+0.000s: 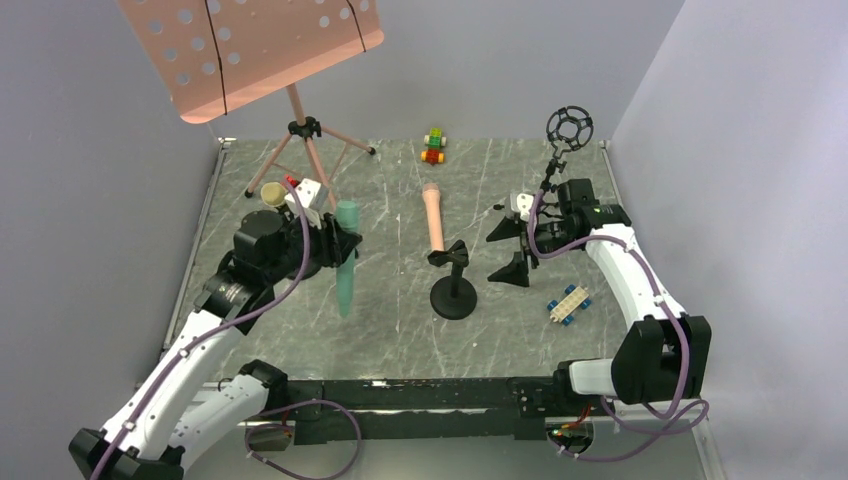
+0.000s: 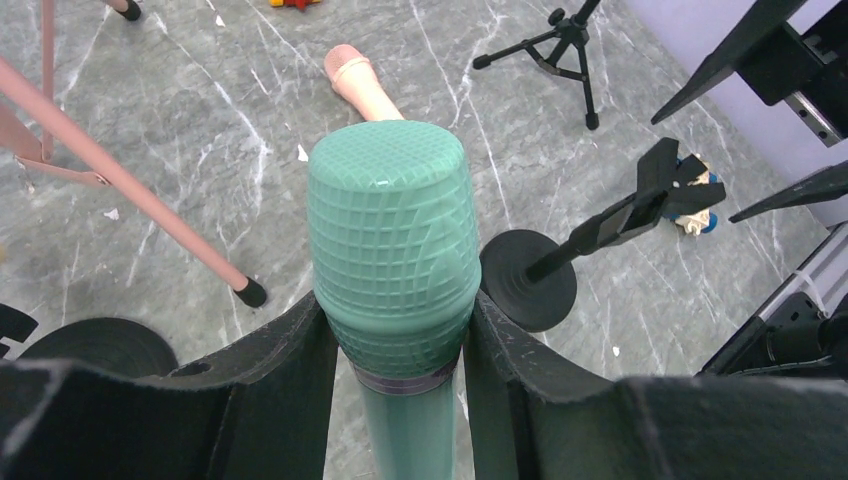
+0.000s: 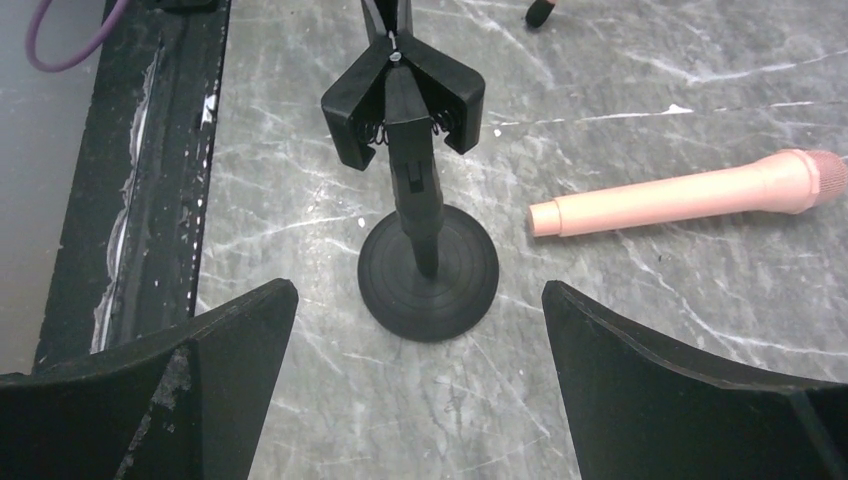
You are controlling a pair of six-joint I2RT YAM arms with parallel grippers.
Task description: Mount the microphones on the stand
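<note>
White arms (image 1: pixel 165 385), black joints (image 1: pixel 660 355) — purple cables (image 1: pixel 304 245) (looped)

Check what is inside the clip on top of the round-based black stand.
Nothing visible: the clip holds no microphone. The teal microphone is in the left gripper; the pink microphone lies on the table beside the stand. Its underside is hidden.

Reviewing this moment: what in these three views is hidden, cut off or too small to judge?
Top view: pale yellow object behind the left arm; only a round end shows.
Left wrist view: tail of the teal microphone, cut off by the bottom edge.
Top view: music stand, top cut by the frame edge.
Top view: far toy car, too small for detail.
</note>
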